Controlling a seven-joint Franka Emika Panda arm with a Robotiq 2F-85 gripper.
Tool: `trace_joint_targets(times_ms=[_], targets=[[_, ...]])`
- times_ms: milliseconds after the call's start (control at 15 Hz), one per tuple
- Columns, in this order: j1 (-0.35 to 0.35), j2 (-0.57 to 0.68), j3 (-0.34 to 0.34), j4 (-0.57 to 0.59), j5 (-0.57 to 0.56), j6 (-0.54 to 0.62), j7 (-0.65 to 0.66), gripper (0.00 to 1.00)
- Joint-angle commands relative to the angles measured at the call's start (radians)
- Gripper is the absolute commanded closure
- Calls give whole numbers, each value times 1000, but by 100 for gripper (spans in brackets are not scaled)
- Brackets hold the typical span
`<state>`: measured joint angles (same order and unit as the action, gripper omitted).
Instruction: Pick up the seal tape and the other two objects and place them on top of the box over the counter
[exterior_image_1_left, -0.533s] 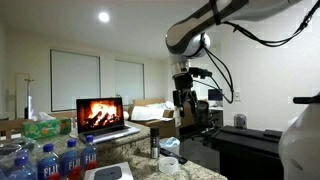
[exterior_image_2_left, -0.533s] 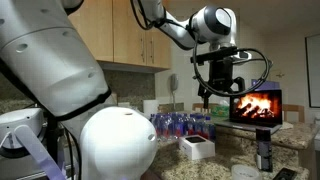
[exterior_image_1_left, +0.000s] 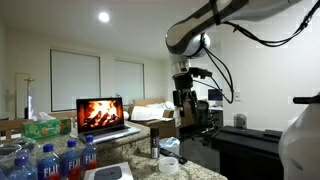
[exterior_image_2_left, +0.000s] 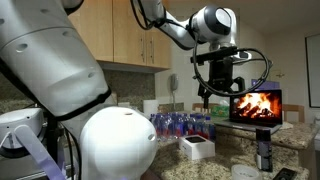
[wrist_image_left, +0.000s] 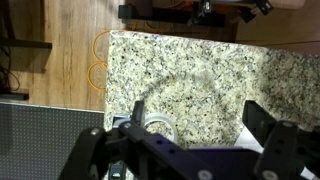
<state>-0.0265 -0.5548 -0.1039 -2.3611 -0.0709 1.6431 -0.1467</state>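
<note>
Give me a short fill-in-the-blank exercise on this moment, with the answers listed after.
The pincer hangs high above the counter, open and holding ____.
The laptop screen shows a ____.
The water bottles carry ____ labels.
Missing words: nothing; fire; blue.

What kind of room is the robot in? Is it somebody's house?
Most likely a kitchen in a home. There are wooden wall cabinets and a speckled granite counter. Household things sit around too, like water bottles and a laptop showing a fireplace video.
</note>
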Motion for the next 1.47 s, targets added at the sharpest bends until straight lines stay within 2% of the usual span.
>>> trace_joint_targets(times_ms=[0,1333,1400], targets=[[-6,1,5,2,2,-2,-2,0],[-6,1,5,2,2,-2,-2,0],[-12,5,14,1,-7,56,29,0]])
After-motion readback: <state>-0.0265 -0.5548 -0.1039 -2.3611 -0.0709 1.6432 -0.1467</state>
